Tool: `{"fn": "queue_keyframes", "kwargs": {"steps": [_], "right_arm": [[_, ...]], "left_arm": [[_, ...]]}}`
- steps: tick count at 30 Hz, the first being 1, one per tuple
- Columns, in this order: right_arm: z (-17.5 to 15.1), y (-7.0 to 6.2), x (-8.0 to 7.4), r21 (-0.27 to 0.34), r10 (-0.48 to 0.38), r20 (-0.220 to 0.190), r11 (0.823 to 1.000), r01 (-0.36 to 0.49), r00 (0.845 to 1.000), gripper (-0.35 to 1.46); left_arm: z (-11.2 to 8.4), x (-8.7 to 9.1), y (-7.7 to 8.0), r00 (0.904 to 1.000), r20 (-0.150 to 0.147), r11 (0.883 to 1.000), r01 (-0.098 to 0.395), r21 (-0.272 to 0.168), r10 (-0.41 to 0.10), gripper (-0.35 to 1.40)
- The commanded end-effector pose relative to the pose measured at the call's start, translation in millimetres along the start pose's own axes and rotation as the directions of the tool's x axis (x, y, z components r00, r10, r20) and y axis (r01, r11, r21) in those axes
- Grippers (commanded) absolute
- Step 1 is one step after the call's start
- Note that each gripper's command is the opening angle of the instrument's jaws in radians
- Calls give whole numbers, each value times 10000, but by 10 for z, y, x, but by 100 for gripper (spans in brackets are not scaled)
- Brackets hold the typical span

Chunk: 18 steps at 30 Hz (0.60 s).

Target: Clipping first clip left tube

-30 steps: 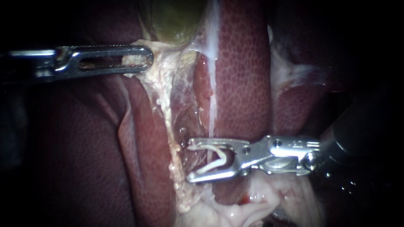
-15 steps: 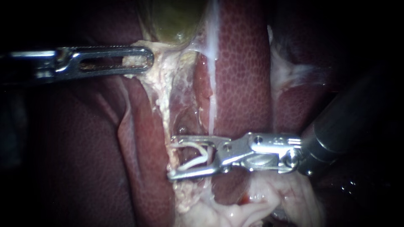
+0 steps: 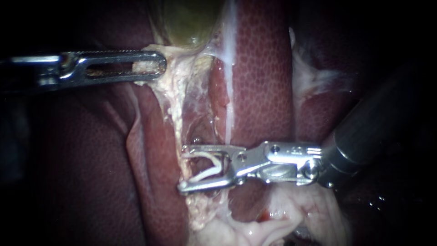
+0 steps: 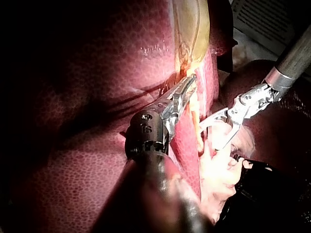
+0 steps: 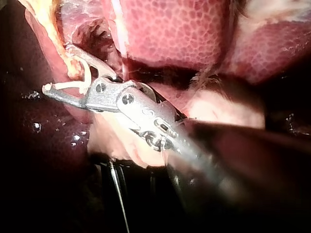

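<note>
Left instrument (image 3: 157, 64): the shaft enters from 9 o'clock in the endoscope view. Its slotted jaws lie together, clamped on pale tissue (image 3: 144, 67) that shows through the slot.
Gallbladder (image 3: 186, 20): a greenish sac at 12 o'clock. Its lower end tapers into the gripped pale tissue.
Left tube (image 3: 176, 109): a yellowish, fat-crusted strand that runs from the gripped tissue toward 6 o'clock, with liver (image 3: 261, 82) on both sides.
Right instrument (image 3: 183, 168): the shaft enters from between 2 and 3 o'clock. The jaws point toward 9 o'clock and stand wide apart, each bearing on one leg of the clip.
Clip (image 3: 209, 173): white and V-shaped, with its legs spread. It sits between the right instrument's jaws, its bend toward the shaft.
Clip and tube: the left tube crosses the gap between the jaws near their tips. Whether the clip's legs touch it cannot be told.
Fatty mass (image 3: 255, 228): pale and glistening at 6 o'clock, just below the right instrument.
Left wrist view: the left instrument (image 4: 188, 86) is clamped at the gallbladder's (image 4: 194, 24) lower end. The right instrument (image 4: 214, 133) is close beside it with its jaws spread.
Right wrist view: the right instrument (image 5: 56, 68) carries the clip (image 5: 63, 86). The yellowish strand enters the gap between its jaws.
</note>
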Motion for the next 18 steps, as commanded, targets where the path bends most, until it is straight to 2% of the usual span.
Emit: {"fn": "queue_keyframes", "kwargs": {"steps": [1, 18], "right_arm": [[0, 1, 0, -2, -1, -6, 10000, 1, 10000, 60], [10, 5, 7, 52, 29, -20, 10000, -28, 10000, 60]], "left_arm": [[0, 0, 0, 10000, 0, 10000, 0, -1, 0, -35], [0, 0, -2, 10000, 6, 10000, 4, -12, -4, -35]]}}
